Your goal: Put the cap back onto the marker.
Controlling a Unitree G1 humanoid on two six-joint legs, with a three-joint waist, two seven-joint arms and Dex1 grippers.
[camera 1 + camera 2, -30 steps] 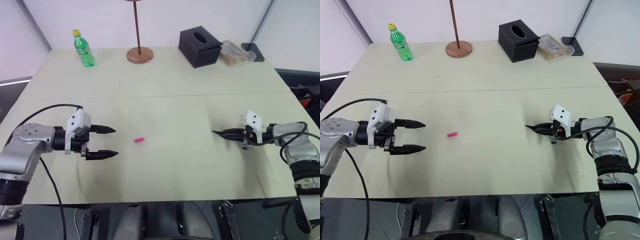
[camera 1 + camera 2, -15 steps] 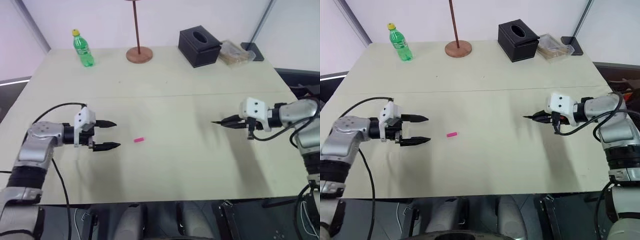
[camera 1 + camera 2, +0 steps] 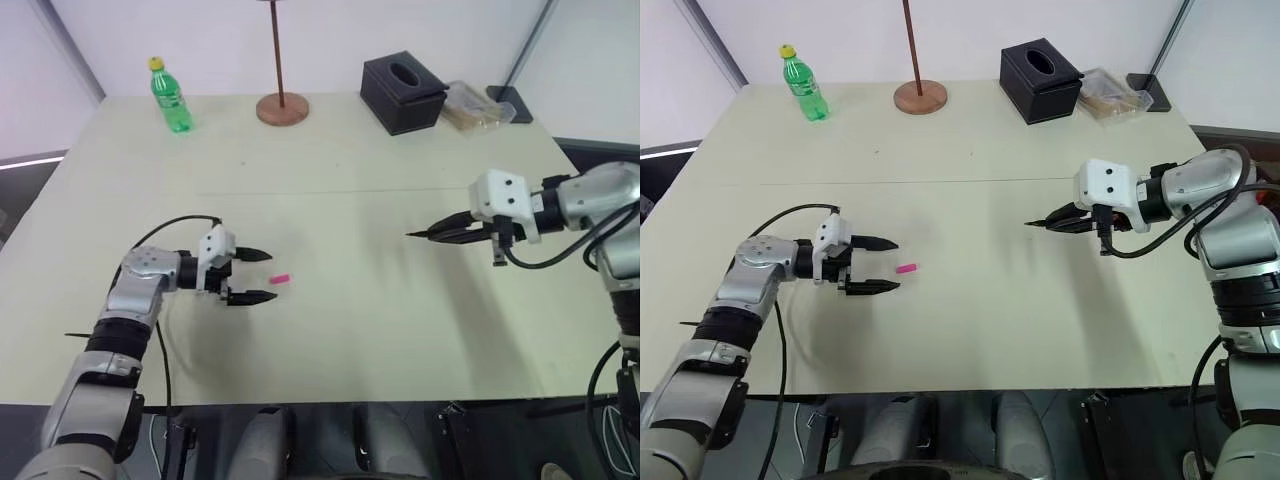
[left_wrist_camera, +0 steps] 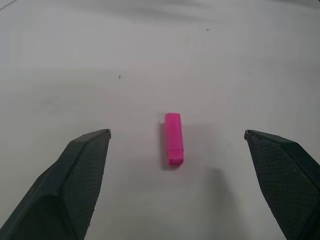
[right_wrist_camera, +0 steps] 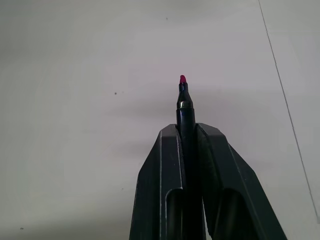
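Your left gripper [image 4: 175, 137] sits low over the table [image 3: 350, 330], fingers spread wide, with the cap [image 4: 173, 138] lying flat on the table just ahead of the gap between their tips. Your right gripper [image 5: 182, 131], raised above the table well apart from it, pinches the marker [image 5: 183, 102], whose pink tip points toward your left.

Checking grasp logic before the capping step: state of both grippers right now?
Left gripper: open, empty, fingers either side of the pink cap lying on the table.
Right gripper: shut on the marker, tip sticking out.
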